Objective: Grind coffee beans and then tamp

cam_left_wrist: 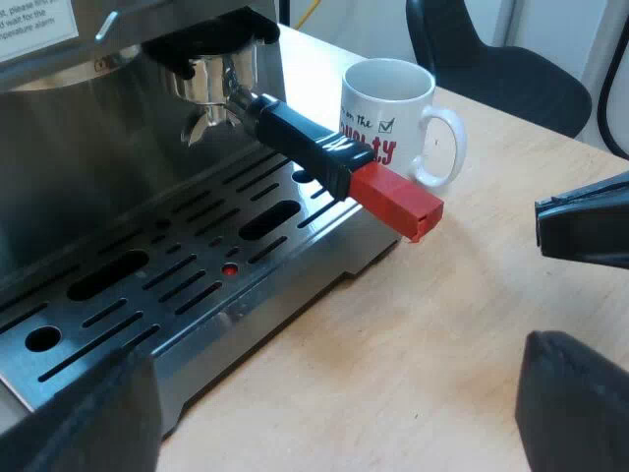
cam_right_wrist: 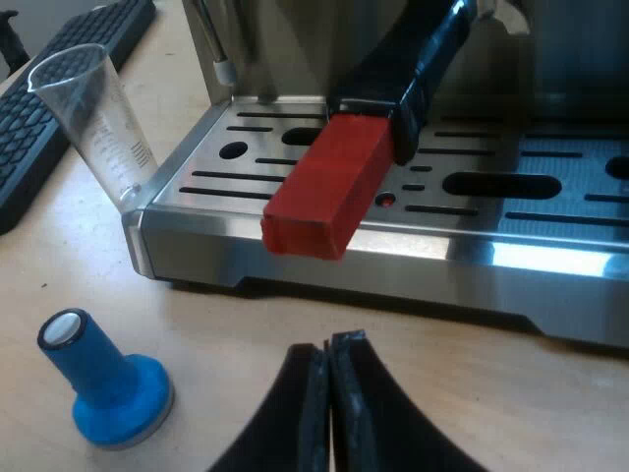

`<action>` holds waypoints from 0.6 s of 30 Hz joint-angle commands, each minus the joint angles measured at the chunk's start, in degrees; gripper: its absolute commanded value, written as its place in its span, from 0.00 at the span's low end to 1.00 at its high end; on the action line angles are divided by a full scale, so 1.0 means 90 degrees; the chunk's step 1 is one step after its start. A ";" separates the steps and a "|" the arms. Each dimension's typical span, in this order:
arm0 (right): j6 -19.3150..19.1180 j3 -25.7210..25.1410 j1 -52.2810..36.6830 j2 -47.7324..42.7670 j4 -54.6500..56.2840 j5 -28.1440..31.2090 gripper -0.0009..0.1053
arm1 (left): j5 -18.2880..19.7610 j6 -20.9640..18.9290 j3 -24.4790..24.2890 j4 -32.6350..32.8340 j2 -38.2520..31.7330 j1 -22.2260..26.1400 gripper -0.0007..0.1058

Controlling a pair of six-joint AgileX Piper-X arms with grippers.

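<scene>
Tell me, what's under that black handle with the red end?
The slotted silver drip tray, with a small red dot. The red-ended black handle hides some slots.

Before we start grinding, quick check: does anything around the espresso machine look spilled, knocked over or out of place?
Nothing stands out. The holder sits locked into the front of the espresso machine. The mug, measuring glass and blue tamper stand upright, and no spill shows on the drip tray or table.
</scene>
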 commanded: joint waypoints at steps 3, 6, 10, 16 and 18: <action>-0.0534 0.0005 0.0017 0.0397 -0.0721 -0.0297 0.01 | 0.0043 -0.0025 0.0002 -0.0116 -0.0012 -0.0014 0.81; -0.0720 0.0005 0.0017 0.0739 -0.1468 -0.0056 0.01 | 0.0043 -0.0025 0.0002 -0.0101 -0.0012 -0.0014 0.81; -0.0719 0.0005 0.0017 0.1113 -0.1971 0.0197 0.01 | 0.0043 -0.0025 0.0002 -0.0089 -0.0012 -0.0014 0.81; -0.0719 0.0005 0.0017 0.1692 -0.2628 0.0197 0.01 | 0.0043 -0.0025 0.0002 -0.0064 -0.0012 -0.0014 0.81; -0.0719 0.0005 0.0017 0.1855 -0.2941 0.0197 0.01 | 0.0043 -0.0025 0.0002 -0.0064 -0.0012 -0.0014 0.81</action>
